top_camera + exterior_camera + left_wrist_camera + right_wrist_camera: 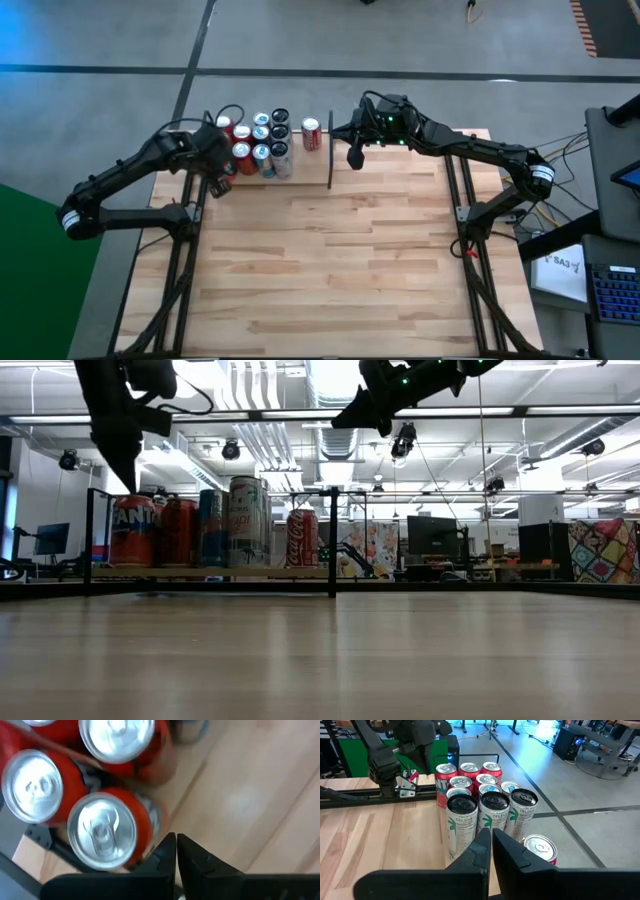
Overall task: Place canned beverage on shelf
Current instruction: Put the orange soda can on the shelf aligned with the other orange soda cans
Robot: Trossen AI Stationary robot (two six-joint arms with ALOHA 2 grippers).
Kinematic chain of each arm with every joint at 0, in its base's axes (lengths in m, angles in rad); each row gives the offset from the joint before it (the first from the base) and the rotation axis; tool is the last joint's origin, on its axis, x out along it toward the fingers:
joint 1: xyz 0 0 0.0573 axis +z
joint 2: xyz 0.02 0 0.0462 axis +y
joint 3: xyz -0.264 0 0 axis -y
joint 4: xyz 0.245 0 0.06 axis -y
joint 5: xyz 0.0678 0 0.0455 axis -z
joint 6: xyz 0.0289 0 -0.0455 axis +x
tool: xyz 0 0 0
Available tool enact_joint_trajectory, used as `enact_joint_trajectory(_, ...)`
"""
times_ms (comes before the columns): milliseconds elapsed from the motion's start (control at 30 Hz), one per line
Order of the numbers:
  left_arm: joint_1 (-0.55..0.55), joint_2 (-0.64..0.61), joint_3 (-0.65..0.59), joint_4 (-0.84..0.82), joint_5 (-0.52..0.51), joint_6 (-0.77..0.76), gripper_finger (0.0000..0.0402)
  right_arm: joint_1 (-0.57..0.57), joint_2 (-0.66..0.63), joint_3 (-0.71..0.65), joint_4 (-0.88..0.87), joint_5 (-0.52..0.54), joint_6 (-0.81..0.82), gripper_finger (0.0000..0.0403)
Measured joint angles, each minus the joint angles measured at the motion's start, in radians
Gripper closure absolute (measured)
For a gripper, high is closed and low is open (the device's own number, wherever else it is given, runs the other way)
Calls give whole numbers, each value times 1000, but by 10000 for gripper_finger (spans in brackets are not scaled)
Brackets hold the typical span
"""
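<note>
Nothing is being carried: the left gripper (221, 186), fingers pressed together, is hovering beside the cans (256, 143) clustered on the shelf's (350, 270) far-left part. Farther right, the right gripper (354, 157), also closed, is hanging near the lone red can (311, 133); lifting clear straight up avoids toppling neighbours.

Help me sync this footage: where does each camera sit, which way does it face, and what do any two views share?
High: above the table, looking down at a slant on the shelf, the can cluster and both arms.
Low: at table-top height, looking level across at the cans and the room; arms enter from above.
Left wrist: on the left arm, looking down at red cans past the shut left hand.
Right wrist: on the right arm, facing the cluster past the shut right hand.
Shared: the lone red can shows in high, low and right wrist.
</note>
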Motion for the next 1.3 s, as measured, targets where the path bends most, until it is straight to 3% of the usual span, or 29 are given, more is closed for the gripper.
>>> enact_joint_trajectory(167,1,0,0,82,-32,-18,402,0,0,0,0,0,0,394)
enact_joint_trajectory(400,1,2,0,98,-257,-18,402,0,0,0,0,0,0,394)
enact_joint_trajectory(767,1,20,0,113,-176,-35,402,0,0,0,0,0,0,394)
enact_joint_trajectory(1300,1,52,2,111,-145,9,402,0,0,0,0,0,0,394)
